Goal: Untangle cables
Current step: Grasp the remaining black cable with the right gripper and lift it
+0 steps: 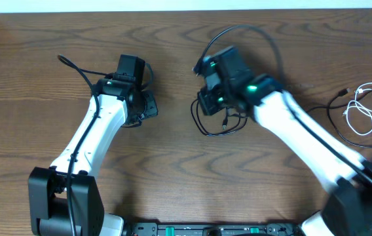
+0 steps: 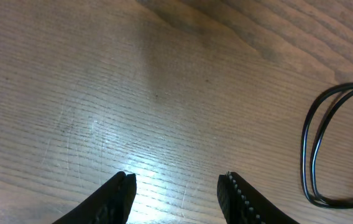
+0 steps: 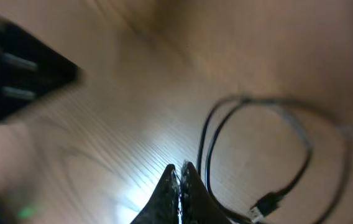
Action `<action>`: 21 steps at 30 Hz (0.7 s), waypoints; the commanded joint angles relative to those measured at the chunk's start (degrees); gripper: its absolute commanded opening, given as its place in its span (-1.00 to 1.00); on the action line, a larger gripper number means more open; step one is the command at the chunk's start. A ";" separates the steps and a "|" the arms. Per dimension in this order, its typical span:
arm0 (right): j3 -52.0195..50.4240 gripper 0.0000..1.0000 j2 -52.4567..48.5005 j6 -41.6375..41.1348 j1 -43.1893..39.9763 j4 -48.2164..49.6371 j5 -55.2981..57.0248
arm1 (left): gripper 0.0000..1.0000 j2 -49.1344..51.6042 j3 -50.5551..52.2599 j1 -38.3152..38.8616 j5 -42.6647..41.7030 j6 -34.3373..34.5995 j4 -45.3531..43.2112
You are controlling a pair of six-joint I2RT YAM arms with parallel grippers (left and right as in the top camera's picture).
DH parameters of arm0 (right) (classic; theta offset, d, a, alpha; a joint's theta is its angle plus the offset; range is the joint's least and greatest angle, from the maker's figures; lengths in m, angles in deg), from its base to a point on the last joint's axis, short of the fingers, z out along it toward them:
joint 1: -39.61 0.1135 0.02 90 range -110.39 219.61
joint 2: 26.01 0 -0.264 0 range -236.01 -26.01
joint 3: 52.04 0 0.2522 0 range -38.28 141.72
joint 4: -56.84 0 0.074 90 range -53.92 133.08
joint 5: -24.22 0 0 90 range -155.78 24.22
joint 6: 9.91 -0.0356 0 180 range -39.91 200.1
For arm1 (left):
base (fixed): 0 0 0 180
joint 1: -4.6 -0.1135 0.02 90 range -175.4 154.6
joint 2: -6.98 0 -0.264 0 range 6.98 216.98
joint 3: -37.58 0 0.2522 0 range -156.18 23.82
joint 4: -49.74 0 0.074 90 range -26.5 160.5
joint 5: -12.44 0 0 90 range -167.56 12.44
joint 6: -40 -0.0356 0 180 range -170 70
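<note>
A thin black cable (image 1: pixel 205 128) lies in a loose double loop on the wooden table, its small plug (image 1: pixel 226 122) inside the loop. My right gripper (image 1: pixel 209 103) is high above it with its fingers shut and nothing visible between them. In the right wrist view the gripper (image 3: pixel 179 169) has the black loop (image 3: pixel 209 134) and plug (image 3: pixel 261 208) just to its right. My left gripper (image 1: pixel 149 105) is open and empty, to the left of the loop. In the left wrist view the gripper (image 2: pixel 176 183) has the black cable (image 2: pixel 309 155) at the far right. A white cable (image 1: pixel 363 108) lies coiled at the far right.
A thin black cord (image 1: pixel 333 113) curves beside the white cable at the right edge. The right arm's thicker black wire (image 1: pixel 268 36) arcs over its wrist. The blurred left gripper (image 3: pixel 15 65) shows at the top left of the right wrist view.
</note>
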 commanded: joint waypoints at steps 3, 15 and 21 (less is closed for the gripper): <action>0.28 -0.90 3.34 0.33 -0.26 -1.51 5.33 | -0.05 0.63 -0.66 -0.13 -1.92 0.28 0.17; 0.15 -0.55 -5.05 -22.36 -1.07 -14.99 21.38 | -0.05 0.63 -0.66 -0.13 -2.01 0.26 0.22; 0.15 -0.48 -11.28 -29.51 -3.65 -17.51 21.16 | -0.05 0.63 -0.63 -0.15 -1.99 0.24 0.22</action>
